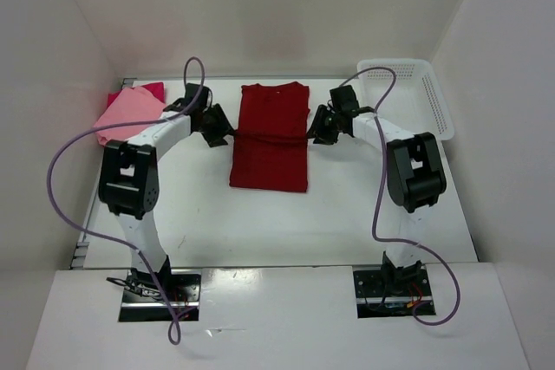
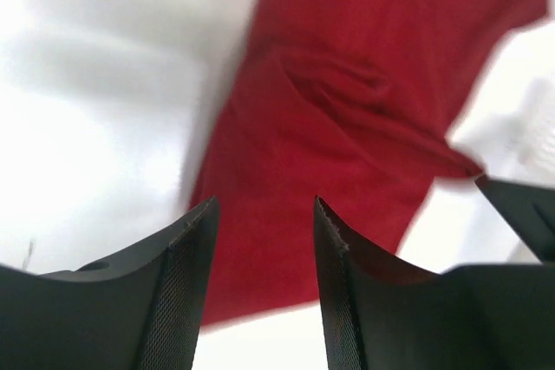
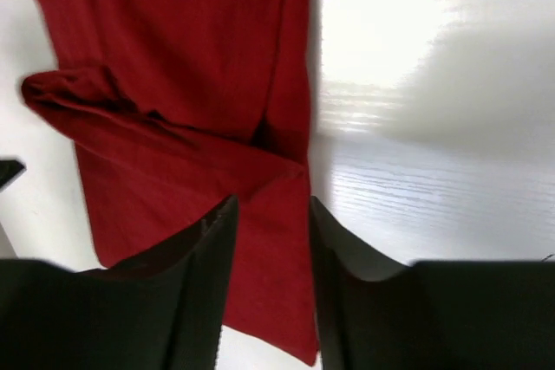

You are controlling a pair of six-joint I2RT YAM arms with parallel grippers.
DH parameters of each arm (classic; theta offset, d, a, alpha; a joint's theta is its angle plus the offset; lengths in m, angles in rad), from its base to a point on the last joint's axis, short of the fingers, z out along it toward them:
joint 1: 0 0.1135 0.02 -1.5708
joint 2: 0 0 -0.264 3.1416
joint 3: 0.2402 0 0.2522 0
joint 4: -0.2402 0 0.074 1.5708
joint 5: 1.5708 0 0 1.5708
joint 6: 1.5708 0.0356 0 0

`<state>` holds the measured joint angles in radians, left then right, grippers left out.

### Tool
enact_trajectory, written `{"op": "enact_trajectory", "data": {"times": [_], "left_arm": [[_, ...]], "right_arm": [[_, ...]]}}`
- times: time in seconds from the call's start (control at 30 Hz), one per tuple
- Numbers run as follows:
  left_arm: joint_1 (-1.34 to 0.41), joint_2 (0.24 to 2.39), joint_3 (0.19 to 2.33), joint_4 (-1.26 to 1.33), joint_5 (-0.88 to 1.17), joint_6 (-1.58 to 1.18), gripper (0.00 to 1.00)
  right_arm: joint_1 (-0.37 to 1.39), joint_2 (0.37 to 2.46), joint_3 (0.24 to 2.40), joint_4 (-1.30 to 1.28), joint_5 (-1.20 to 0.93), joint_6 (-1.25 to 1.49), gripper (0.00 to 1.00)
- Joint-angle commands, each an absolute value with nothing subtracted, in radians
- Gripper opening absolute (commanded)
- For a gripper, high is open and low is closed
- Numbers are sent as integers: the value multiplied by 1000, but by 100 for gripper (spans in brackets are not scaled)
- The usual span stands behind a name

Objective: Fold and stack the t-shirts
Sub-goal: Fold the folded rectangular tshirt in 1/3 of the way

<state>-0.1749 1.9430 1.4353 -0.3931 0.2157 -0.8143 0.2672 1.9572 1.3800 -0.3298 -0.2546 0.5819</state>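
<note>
A dark red t-shirt (image 1: 270,149) lies flat mid-table, folded into a long strip with a raised crease across its middle. My left gripper (image 1: 227,134) hovers at the strip's left edge and my right gripper (image 1: 314,133) at its right edge. In the left wrist view the left gripper (image 2: 264,201) is open over the red cloth (image 2: 347,127), with nothing between its fingers. The right gripper (image 3: 271,199) is likewise open above the shirt's edge (image 3: 173,58). A light pink t-shirt (image 1: 128,113) lies folded on a magenta-pink t-shirt (image 1: 152,88) at the back left.
A white perforated basket (image 1: 438,101) stands at the back right, just beyond the right arm. White walls close in the table on three sides. Purple cables loop from both arms over the table.
</note>
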Motion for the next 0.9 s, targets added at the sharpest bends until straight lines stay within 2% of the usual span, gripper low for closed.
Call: {"op": "enact_trajectory", "data": {"times": [0.0,0.1,0.13,0.17,0.27,0.43,0.63,0.87], "left_arm": [[-170,1755,1375,-336,248,-798,55],[-199,1640,1191,-258,305,-822,50],[-216,1623,1116,-247,305,-834,48],[-245,1614,1086,-232,319,-848,47],[-268,1658,1049,-209,341,-848,41],[-268,1778,1035,-212,310,-824,38],[-268,1787,902,-203,278,-847,34],[-268,1648,750,-222,294,-870,34]], "right_arm": [[259,1807,1353,-312,-230,557,46],[285,1691,1272,-301,-221,557,47],[296,1660,1255,-301,-230,557,33],[310,1660,1226,-301,-244,557,24],[394,1678,1189,-291,-253,568,6],[448,1718,1100,-187,-265,664,6],[457,1755,925,-138,-216,707,5],[523,1665,775,-115,-172,781,3]]}}
